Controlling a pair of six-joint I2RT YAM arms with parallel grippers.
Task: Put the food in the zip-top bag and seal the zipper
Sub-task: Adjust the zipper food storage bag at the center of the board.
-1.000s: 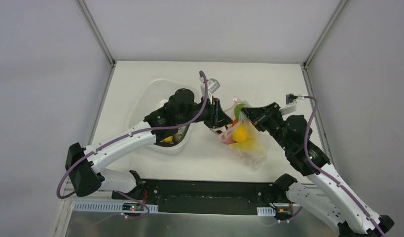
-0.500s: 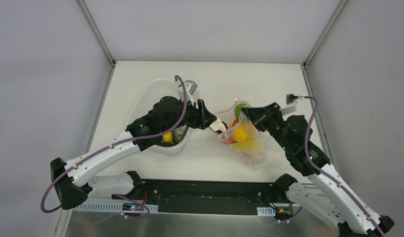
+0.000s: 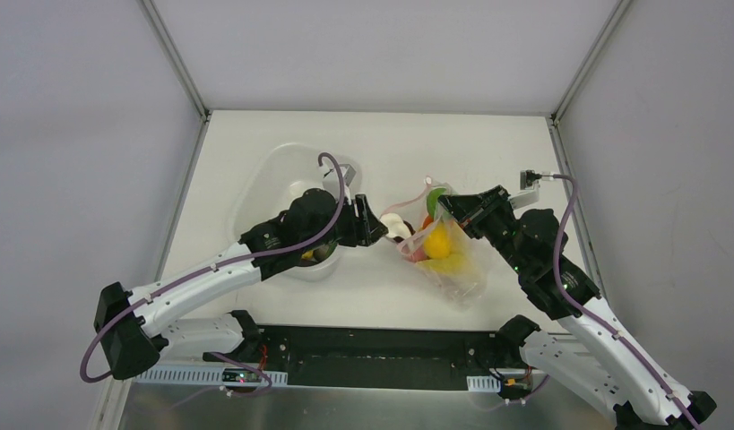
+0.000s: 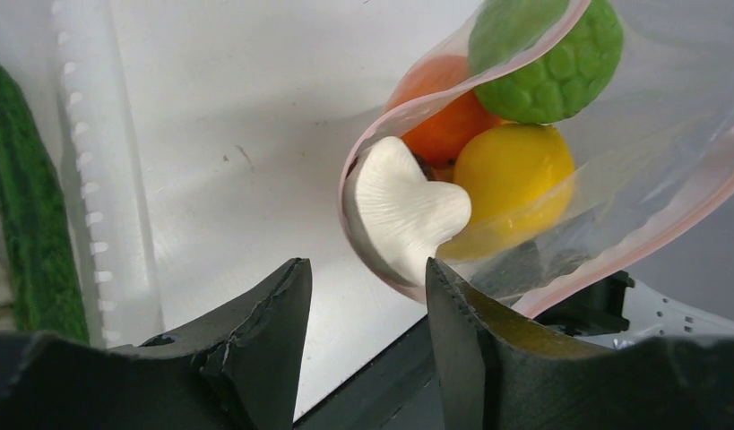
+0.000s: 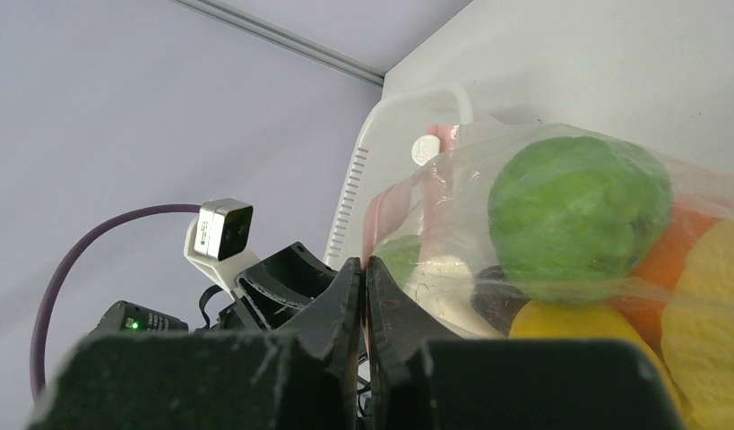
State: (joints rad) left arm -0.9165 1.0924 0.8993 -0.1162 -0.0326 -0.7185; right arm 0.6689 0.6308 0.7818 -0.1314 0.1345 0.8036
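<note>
Left gripper [image 4: 363, 269], jaws wide and empty, faces a cream mushroom [image 4: 401, 213] lodged just beyond its fingertips in the mouth of the zip-top bag [image 4: 668, 107], whose rim the right gripper [image 5: 365, 269] pinches between closed jaws (the mushroom likely needs nudging deeper, gently, before any sealing).

Open clear zip-top bag [image 4: 669, 134] holds green, orange and yellow food [image 4: 513, 172], a cream mushroom [image 4: 401, 213] at its mouth.
</note>
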